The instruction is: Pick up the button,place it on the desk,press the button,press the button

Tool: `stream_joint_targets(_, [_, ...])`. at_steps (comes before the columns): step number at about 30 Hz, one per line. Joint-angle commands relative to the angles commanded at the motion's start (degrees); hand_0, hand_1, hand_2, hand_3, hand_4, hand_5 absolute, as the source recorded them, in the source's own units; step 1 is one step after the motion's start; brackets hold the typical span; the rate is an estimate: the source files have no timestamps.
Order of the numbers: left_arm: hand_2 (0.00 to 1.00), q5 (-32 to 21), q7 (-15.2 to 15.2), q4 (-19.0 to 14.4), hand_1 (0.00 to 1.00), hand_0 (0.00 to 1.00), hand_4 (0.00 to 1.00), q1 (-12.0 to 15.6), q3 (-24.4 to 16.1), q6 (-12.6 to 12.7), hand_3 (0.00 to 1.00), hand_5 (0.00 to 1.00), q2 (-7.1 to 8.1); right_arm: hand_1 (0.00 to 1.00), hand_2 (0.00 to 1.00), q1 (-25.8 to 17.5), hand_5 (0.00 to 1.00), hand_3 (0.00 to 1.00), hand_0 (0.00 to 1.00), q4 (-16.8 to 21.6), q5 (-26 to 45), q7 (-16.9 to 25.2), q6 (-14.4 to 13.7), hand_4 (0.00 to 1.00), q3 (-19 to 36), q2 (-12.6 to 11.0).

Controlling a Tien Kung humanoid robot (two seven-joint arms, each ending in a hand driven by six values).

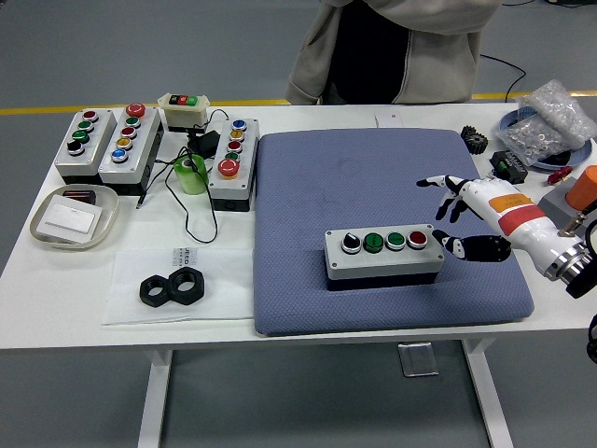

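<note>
Leftmost, dish [42, 235]: a shallow tray with a white card in it, at the desk's [65, 299] left edge, well apart from the robot hand [471, 217].
Grey boxes: two button boxes [104, 142] side by side at the far left corner, each with a row of coloured buttons.
Small box [184, 109]: cream-coloured, at the far edge, with three buttons on top.
Green roll [191, 174]: just left of a third button box [231, 163], with a thin black cable looping around it.
Nuts [173, 287]: two large black hex nuts touching each other, on a clear sheet near the front edge.
Pad [373, 201]: a blue-grey mat covering the middle of the desk, under the robot hand.
Button [382, 255]: the four-button box lies flat on the pad, just left of the robot hand and apart from it; its buttons run black, green, green, red, the red one nearest the hand.
Robot hand: white with black fingertips, coming in from the right over the pad's right edge, fingers spread loosely and holding nothing, thumb pointing toward the box.
Clutter behind the hand: a black gear [476, 140], a bag of small parts [550, 117] and an orange object [585, 188] at the far right corner.
Person [396, 47]: stands at the far side in a light hooded top, hands not seen.
</note>
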Motion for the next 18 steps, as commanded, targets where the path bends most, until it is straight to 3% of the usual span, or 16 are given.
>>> stream_joint_targets(2, [0.851, 0.19, 0.05, 0.0, 0.827, 0.725, 0.621, 0.03, -0.12, 0.01, 0.821, 0.998, -0.01, 0.176, 0.296, -0.29, 0.002, 0.761, 0.408, 0.12, -0.29, -0.04, 0.73, 0.478, -0.14, -0.04])
stream_joint_targets(3, [0.851, 0.29, 0.08, 0.0, 0.827, 0.728, 0.621, 0.04, -0.19, 0.02, 0.821, 0.998, -0.02, 0.117, 0.233, -0.44, 0.002, 0.749, 0.359, 0.19, -0.44, -0.06, 1.11, 0.468, -0.21, -0.06])
stream_joint_targets(8, [0.851, 0.53, 0.14, 0.0, 0.827, 0.728, 0.621, 0.17, -0.37, 0.03, 0.821, 0.998, -0.05, 0.117, 0.233, -1.23, 0.002, 0.749, 0.359, 0.23, -1.22, -0.39, 2.88, 0.468, -0.51, -0.09])
stream_joint_targets(9, [0.851, 0.55, 0.14, 0.0, 0.827, 0.736, 0.621, 0.19, -0.38, 0.03, 0.821, 0.998, -0.05, 0.082, 0.197, -1.31, 0.002, 0.736, 0.303, 0.22, -1.27, -0.43, 2.99, 0.404, -0.52, -0.08])
stream_joint_targets(18, [0.851, 1.17, 0.29, -0.02, 0.827, 0.737, 0.621, 0.48, -0.75, 0.02, 0.821, 0.998, -0.08, 0.072, 0.188, -1.29, 0.002, 0.732, 0.3, -0.41, -2.08, -1.19, 4.34, 0.397, -1.29, 0.32])
